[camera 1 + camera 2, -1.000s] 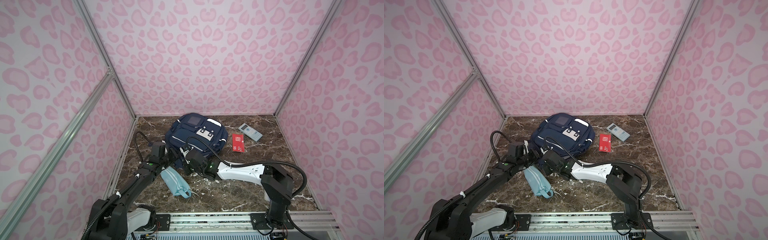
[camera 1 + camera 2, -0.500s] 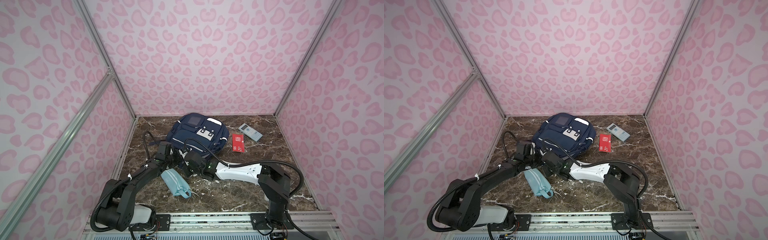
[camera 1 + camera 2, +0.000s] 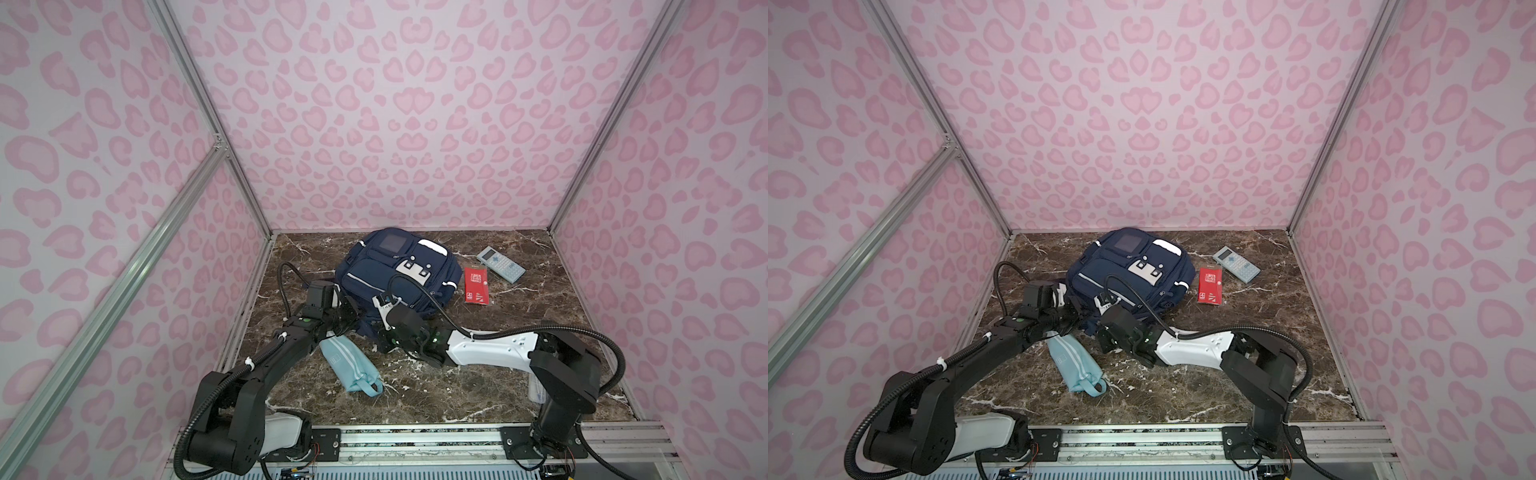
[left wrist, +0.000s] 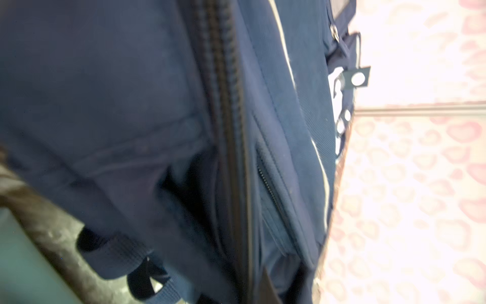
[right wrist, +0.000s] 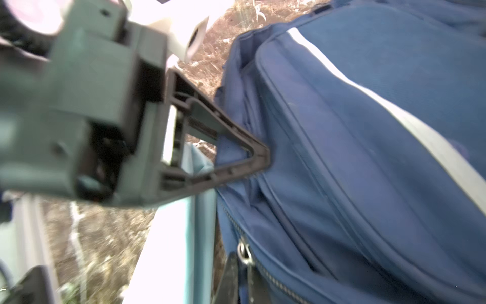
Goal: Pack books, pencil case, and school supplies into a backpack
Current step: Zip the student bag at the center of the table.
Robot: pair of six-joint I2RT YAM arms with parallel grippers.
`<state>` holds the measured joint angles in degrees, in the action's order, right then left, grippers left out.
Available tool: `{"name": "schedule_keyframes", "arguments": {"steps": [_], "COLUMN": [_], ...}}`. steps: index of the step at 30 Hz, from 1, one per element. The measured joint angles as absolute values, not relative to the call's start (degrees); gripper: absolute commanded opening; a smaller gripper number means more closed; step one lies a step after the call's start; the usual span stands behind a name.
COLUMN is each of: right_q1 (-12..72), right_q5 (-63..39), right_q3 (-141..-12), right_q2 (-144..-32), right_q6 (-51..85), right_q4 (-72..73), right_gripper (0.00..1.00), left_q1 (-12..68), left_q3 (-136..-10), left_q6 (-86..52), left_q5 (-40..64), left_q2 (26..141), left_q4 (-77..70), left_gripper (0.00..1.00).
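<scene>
**Backpack zip under attack from both arms**

Backpack lies flat at the far middle of the marble top. The calculator and red booklet sit to its right and the pencil case lies near-left, all outside the bag.

The left gripper digs into a fold on the bag's near-left edge. It shows side-on, so I cannot tell whether its fingers are pinching cloth. The right gripper is clamped tight, tips right at the zipper pull, though a real hold on it is unclear.

Here's the danger: a small metal pull can slip from closed tips. And if the left side only pushes, the soft bag slides instead of unzipping and shoves the pencil case beside it.
</scene>
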<state>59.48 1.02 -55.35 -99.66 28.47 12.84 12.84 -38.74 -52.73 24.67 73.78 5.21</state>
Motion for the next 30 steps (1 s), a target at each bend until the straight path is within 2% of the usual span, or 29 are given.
{"name": "schedule_keyframes", "arguments": {"steps": [6, 13, 16, 19, 22, 25, 30], "right_q1": [54.9, 50.8, 54.7, 59.8, 62.5, 63.2, 62.1], "right_q5": [-4.9, -11.4, -6.0, 1.7, 5.2, 6.2, 2.4], "right_q3": [-43.2, -39.7, -45.1, -55.3, -64.7, -71.9, -73.4], "right_q2": [-94.3, -89.8, -91.0, -96.1, -100.9, -105.2, -106.7], "right_q6": [30.8, 30.2, 29.2, 28.1, 26.9, 26.3, 26.9], "right_q4": [25.4, 27.8, 18.7, 7.0, -0.5, -5.4, -5.9], "right_gripper": [0.0, 0.0, 0.0, 0.0, 0.0, 0.0, 0.0], "left_q1": [12.4, 12.8, 17.0, 20.6, 22.1, 22.7, 22.8], "left_q3": [-41.2, -40.9, -39.7, -39.6, -39.3, -37.9, -35.7], "left_q6": [-51.0, -51.1, -52.5, -53.9, -55.0, -56.4, -58.2], "left_q5": [27.9, 30.4, 25.5, 18.9, 14.1, 10.9, 8.9], "left_q2": [71.3, 69.5, 69.6, 70.7, 71.0, 70.8, 69.9], "left_q4": [10.8, 10.2, 8.5, 7.9, 6.5, 4.1, 1.7], "left_gripper": [0.03, 0.03, 0.03, 0.03, 0.03, 0.03, 0.03]}}
